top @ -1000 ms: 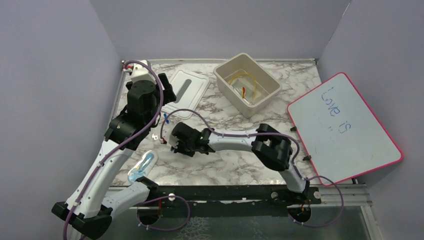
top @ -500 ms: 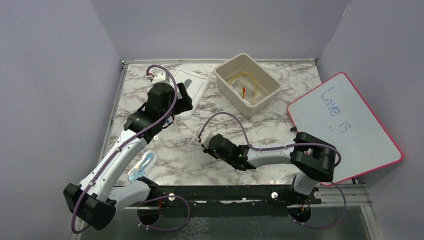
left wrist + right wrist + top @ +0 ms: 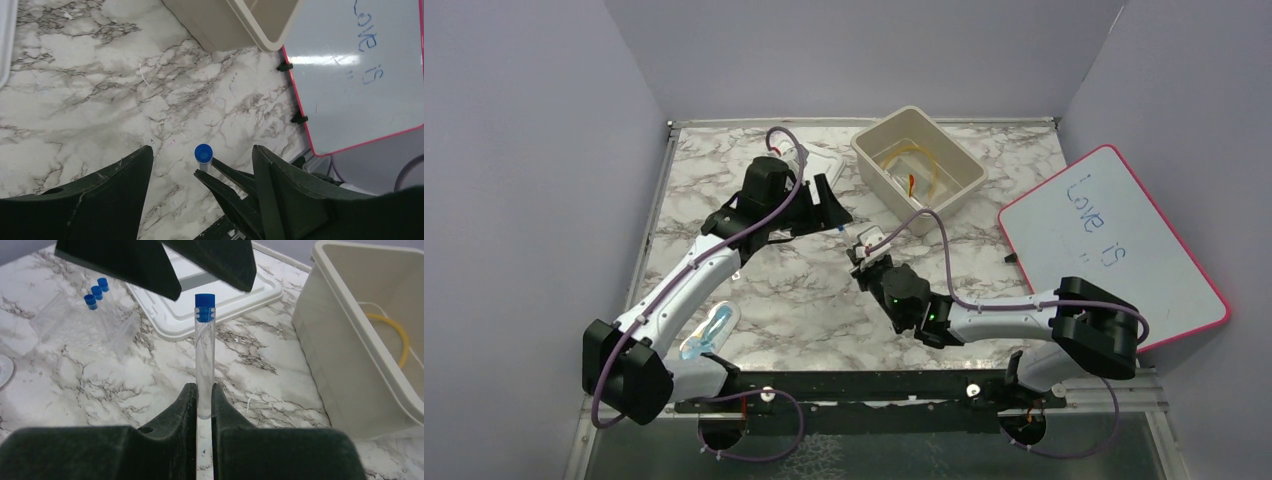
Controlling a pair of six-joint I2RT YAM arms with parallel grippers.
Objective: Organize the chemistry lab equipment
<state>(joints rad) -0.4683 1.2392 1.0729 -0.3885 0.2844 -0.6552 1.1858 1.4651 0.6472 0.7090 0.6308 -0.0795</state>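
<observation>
My right gripper (image 3: pixel 204 387) is shut on a clear test tube (image 3: pixel 205 360) with a blue cap (image 3: pixel 204 301) and holds it above the marble table (image 3: pixel 804 300). My left gripper (image 3: pixel 202 156) is open, one finger on each side of the cap (image 3: pixel 203 151) without touching it. In the top view the left gripper (image 3: pixel 832 208) and right gripper (image 3: pixel 861 252) meet at mid-table. Three more blue-capped tubes (image 3: pixel 96 292) lie in clear plastic at the left. Amber tubing (image 3: pixel 916 160) and a red-tipped dropper (image 3: pixel 911 184) lie in the beige bin (image 3: pixel 959 185).
A white lid (image 3: pixel 235 297) lies flat behind the tube, left of the bin (image 3: pixel 345 335). The pink-edged whiteboard (image 3: pixel 1114 250) lies at the right. A clear packet with blue contents (image 3: pixel 707 333) lies near the front left edge.
My left arm swung from the back left to mid-table, its open fingers now around the cap. My right arm swung right and turned the tube toward the left gripper.
</observation>
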